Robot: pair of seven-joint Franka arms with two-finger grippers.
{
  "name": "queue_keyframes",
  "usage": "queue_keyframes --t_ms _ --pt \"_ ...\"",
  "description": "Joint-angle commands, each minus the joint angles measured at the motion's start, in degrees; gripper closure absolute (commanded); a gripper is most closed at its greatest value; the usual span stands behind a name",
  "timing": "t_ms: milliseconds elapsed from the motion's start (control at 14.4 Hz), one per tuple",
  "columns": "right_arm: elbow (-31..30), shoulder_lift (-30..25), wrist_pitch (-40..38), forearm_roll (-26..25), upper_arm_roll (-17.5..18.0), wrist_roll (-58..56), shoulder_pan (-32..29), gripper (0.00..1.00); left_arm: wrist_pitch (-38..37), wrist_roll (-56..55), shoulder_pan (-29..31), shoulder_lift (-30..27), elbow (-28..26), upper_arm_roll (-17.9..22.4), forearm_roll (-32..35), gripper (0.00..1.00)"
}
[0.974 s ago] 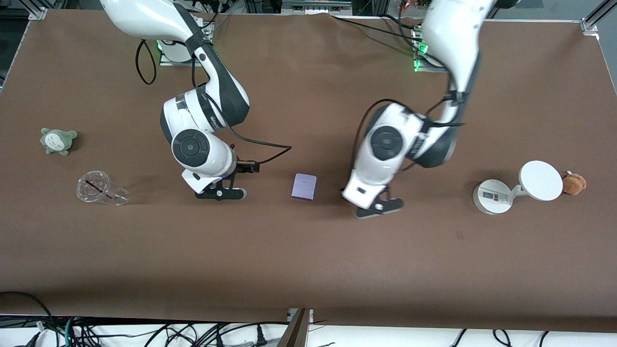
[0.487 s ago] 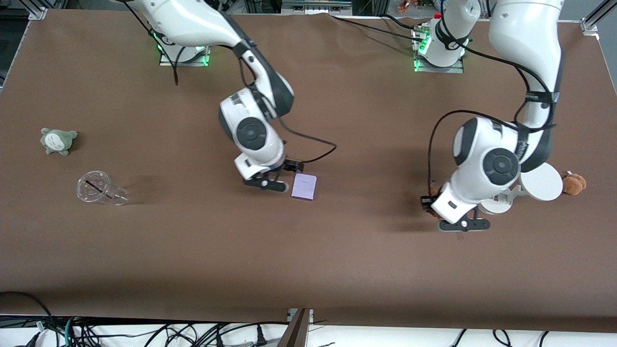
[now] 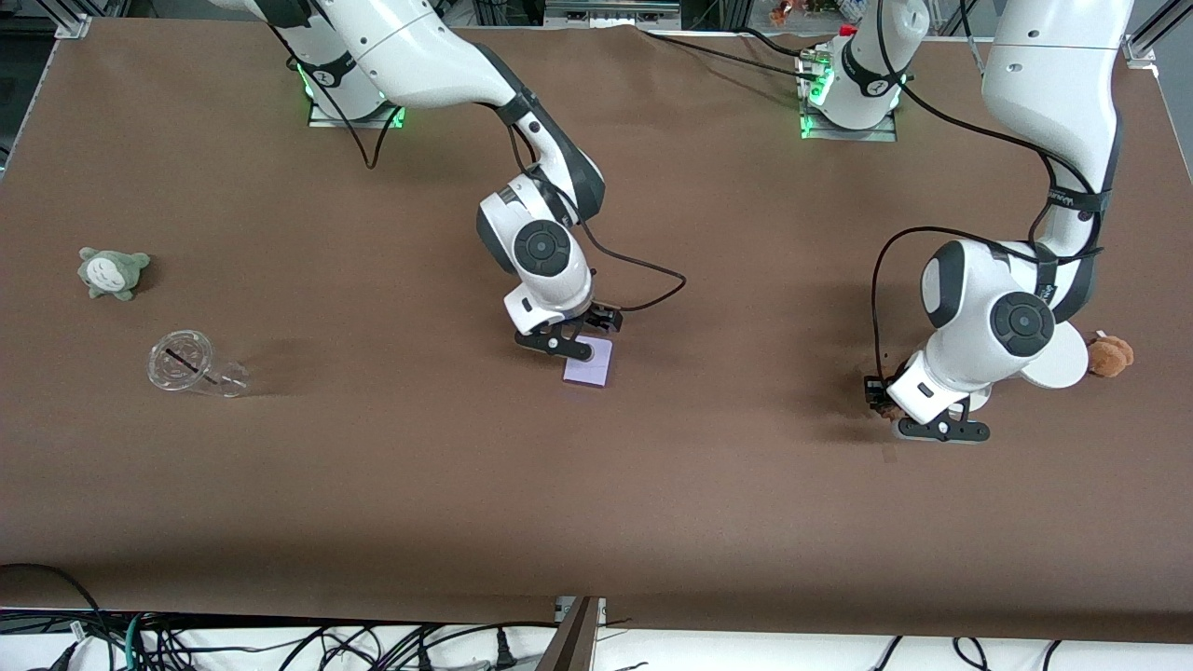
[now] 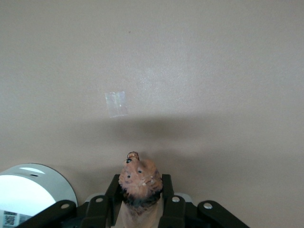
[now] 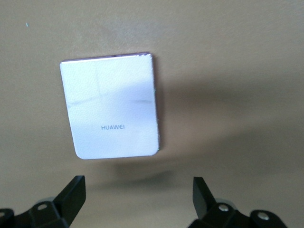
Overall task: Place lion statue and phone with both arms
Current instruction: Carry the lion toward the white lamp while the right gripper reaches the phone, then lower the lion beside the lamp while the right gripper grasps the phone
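Front view: right gripper (image 3: 570, 347) has reached the phone (image 3: 591, 367).

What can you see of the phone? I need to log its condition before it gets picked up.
The phone is a flat pale-lavender rectangle with rounded corners, a darker rim and "HUAWEI" printed on its upward face, which also carries faint crease-like lines. It lies flat on the brown table near the middle, untouched. The right hand hangs over it with fingers spread open and nothing between them.
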Motion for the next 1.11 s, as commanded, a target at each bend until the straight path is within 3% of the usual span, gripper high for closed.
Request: queue_keyframes --t_ms 0,626,696,765,835,904,1043 --pt "0.96 1.66 2.96 -0.36 -0.93 1.2 2.2 0.0 1.58 1.76 0.67 -0.55 -1.88 -0.19 -0.74 1.0" --pt "1.74 2.45 3.49 -4.22 -1.54 1.99 2.29 0.0 1.58 1.67 0.67 2.09 -1.79 0.51 -3.99 1.0" --pt "1.83 2.63 4.27 -4.4 -1.54 1.99 2.29 0.0 1.58 1.67 0.67 2.09 -1.79 0.52 -3.99 0.91" --pt "1.92 2.63 5.15 -4.4 -1.54 1.9 2.29 0.0 1.58 1.67 0.67 2.09 -1.79 0.52 -3.99 0.68" --pt "2.18 2.72 5.6 -4.49 -1.63 1.81 2.12 0.0 1.58 1.67 0.58 2.09 -1.79 0.52 -3.99 0.28" --pt "2.79 2.8 5.86 -4.49 -1.63 1.73 1.94 0.0 1.58 1.67 0.66 1.92 -1.79 0.52 -3.99 0.0" --pt "4.99 4.2 6.22 -4.49 -1.63 1.81 1.85 0.0 1.23 1.41 0.67 1.39 -1.79 0.52 -3.91 0.0"
